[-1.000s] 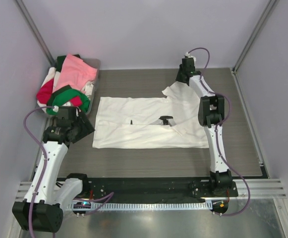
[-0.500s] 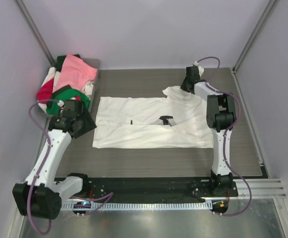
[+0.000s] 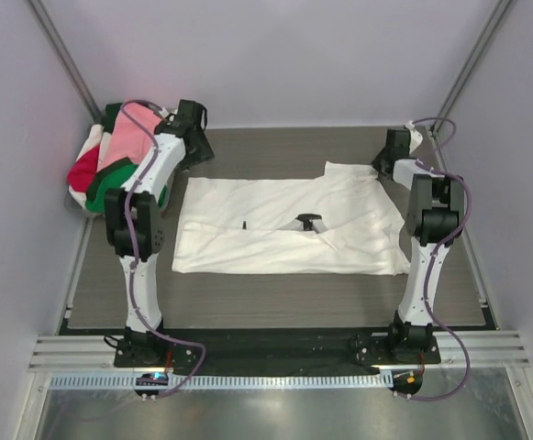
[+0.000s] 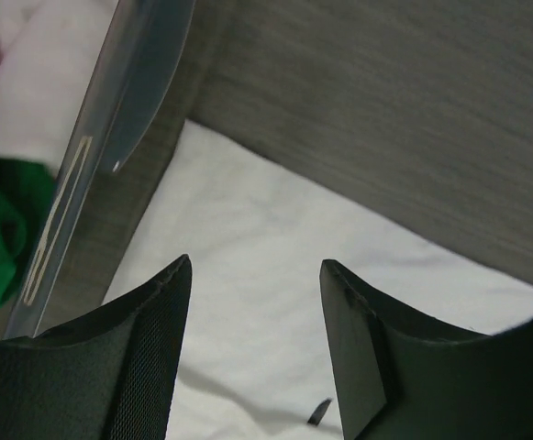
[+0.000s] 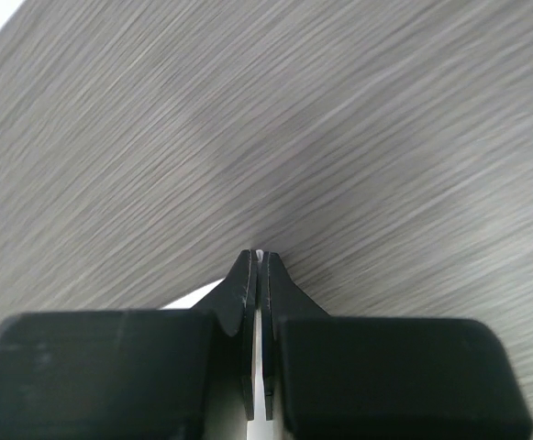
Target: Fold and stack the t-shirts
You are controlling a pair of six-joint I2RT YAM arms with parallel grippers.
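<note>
The white t-shirt (image 3: 275, 234) with a dark print lies in the middle of the table (image 3: 275, 298), its near side already folded over. At its far right corner the right gripper (image 5: 259, 261) is pinched together on a thin sliver of white cloth. That is a shallow bite, so any pull should be low and slow or the hem may slip out.

Over the shirt's far left corner the left gripper (image 4: 254, 268) hangs with its jaws apart, holding nothing. It should close on that hem before the 2 arms lift together, level, so the fold falls square.

Bare table runs along the shirt's near edge and beyond its far edge — enough room to lay 1 half over the other. Just left of the shirt's far left corner stands the grey tray (image 4: 128, 82) with the pile of coloured t-shirts (image 3: 101, 170) — little margin there for the left arm.
</note>
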